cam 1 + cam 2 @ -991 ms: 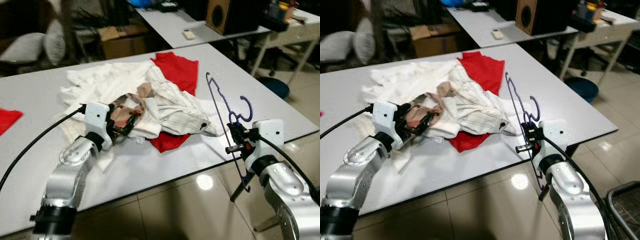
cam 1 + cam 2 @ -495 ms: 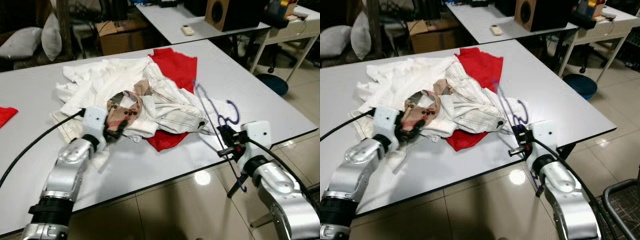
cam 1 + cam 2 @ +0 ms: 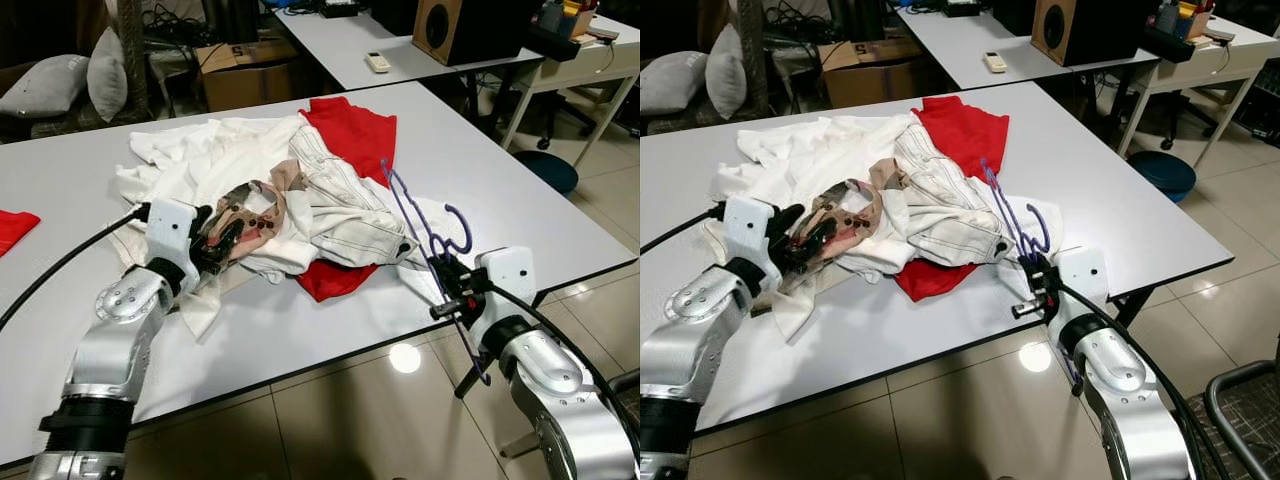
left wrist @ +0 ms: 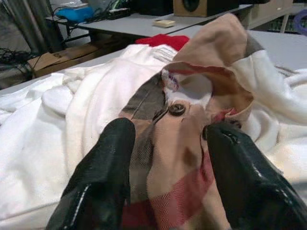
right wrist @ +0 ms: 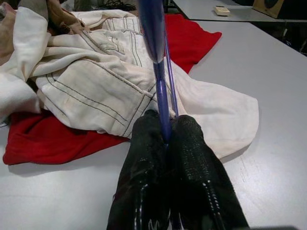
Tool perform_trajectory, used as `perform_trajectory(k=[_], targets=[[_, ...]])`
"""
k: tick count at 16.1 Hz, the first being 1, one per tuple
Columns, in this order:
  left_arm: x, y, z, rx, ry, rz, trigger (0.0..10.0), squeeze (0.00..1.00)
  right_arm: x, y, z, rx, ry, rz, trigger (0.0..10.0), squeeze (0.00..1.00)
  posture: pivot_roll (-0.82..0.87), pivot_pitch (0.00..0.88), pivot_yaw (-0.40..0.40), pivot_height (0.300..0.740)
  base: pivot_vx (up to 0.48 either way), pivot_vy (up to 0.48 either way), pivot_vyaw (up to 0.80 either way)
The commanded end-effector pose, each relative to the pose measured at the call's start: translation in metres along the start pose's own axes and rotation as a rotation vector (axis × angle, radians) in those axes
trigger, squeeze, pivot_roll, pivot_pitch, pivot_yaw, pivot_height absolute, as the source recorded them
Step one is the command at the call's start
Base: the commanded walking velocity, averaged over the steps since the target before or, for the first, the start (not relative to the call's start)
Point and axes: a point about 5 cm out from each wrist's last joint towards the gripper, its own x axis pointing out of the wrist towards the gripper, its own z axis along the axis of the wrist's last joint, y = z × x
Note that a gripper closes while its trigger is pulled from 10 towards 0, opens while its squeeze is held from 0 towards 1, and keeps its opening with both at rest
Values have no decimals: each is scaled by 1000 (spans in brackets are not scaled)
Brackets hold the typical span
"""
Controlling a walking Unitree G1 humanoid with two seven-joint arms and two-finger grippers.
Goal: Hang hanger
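A thin purple hanger slants up over the table's near right edge, its hook toward the right. My right gripper is shut on it near the base of its hook, and the right wrist view shows both fingers pressed on the purple wire. My left gripper is at the near left of the clothes pile. It is open, its fingers either side of a tan plaid collar with a button. The plaid garment lies on white clothes.
On the white table, a white stitched garment and a red cloth lie in the pile. Another red cloth lies at the left edge. Behind stand a second table with a remote, a speaker, a cardboard box and pillows.
My right gripper has brought the hanger nearer the clothes pile, leaning over it. My left gripper stays at the plaid collar, now a little further left.
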Motion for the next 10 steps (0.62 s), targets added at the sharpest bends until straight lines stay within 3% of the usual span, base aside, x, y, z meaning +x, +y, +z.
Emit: perform_trajectory(k=[1,4,10], targets=[[-3,5,-1,20,19,8,0,0,0,4,-6,8,22,13,10000,0,32,0,36,740,0,0,0],[-1,6,-10,43,74,21,0,0,2,7,-7,5,18,25,10000,0,33,0,43,740,0,0,0],[8,-1,-11,60,96,-35,0,0,1,7,-7,4,10,16,10000,0,30,0,53,740,0,0,0]])
